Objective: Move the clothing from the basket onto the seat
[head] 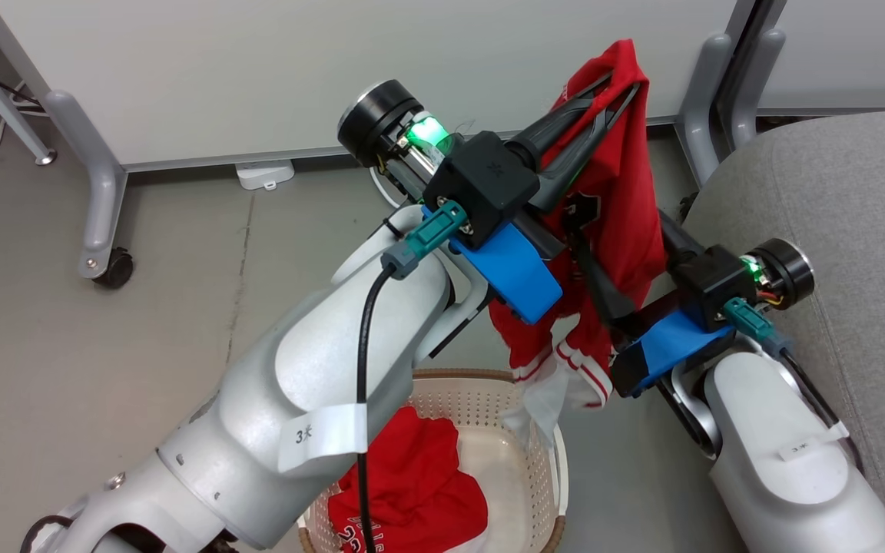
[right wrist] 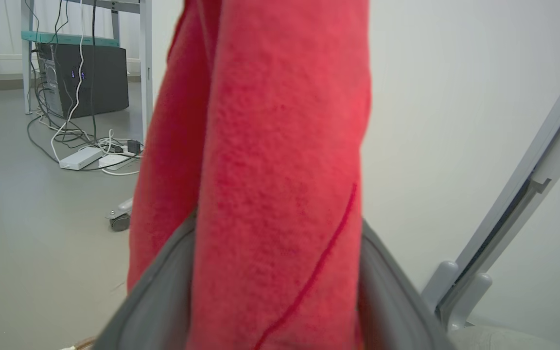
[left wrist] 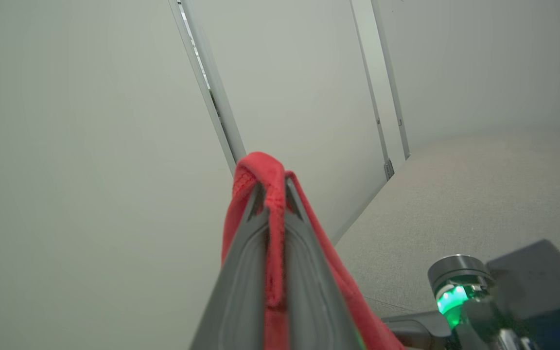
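The left gripper [head: 624, 83] is clamped on a top fold of the clothing [head: 631, 200]. The right gripper [right wrist: 277, 291] stands wide, with cloth between its jaws unclamped. The clothing hangs over the far rim of the basket [head: 481, 379], long axis vertical, striped cuffs down. Expect it to be soft, light and limp (drapes freely): grip bunched folds.

The pale left forearm [head: 319, 399] hides the near-left of the cream perforated plastic basket [head: 481, 392]; the bottom edge cuts its near rim and the lettering on the red soft garment [head: 419, 476] inside.

White forearms [head: 319, 369] wear blue brackets [head: 512, 269] (teal plugs [head: 435, 226], black cables [head: 364, 346]).
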{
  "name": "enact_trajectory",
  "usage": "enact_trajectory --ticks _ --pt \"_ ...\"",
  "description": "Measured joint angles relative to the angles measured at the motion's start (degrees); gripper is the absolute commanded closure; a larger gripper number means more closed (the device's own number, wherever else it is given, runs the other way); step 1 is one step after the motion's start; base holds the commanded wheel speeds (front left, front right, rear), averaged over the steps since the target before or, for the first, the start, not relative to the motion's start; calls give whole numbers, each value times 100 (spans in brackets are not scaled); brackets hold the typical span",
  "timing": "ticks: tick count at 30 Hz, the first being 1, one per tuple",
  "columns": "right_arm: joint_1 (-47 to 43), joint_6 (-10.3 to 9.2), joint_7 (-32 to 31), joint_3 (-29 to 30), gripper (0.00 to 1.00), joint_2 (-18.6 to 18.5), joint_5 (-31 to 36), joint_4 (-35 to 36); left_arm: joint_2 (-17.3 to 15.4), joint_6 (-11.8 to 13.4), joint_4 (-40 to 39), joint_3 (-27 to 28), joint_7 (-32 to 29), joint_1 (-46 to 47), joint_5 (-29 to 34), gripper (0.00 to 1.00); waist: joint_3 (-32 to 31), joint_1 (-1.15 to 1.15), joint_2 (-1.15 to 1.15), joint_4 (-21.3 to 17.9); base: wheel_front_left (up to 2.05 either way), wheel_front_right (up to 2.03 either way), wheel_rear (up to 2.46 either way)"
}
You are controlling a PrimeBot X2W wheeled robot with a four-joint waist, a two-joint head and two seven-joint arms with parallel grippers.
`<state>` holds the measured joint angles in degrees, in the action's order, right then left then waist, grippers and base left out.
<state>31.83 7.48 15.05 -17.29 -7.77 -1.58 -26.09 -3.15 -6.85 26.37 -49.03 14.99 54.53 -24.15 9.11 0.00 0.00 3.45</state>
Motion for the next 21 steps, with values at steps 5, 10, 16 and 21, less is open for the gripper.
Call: enact_trajectory --ticks 5,10,16,21 --pt "89 1 0 -88 100 10 -99 -141 5 10 -2 -5 0 27 -5 100 16 0 0 5 0 0 0" --pt "103 1 0 -100 100 7 -142 -153 8 24 -1 -8 0 27 -5 100 20 0 0 -8 0 0 0" --pt "109 1 -1 -109 100 -1 -162 -115 12 24 0 -4 0 27 -5 100 21 0 0 -16 0 0 0" --pt "109 1 -1 -120 100 -4 -179 -93 13 25 1 -2 0 27 1 100 18 0 0 -17 0 0 0"
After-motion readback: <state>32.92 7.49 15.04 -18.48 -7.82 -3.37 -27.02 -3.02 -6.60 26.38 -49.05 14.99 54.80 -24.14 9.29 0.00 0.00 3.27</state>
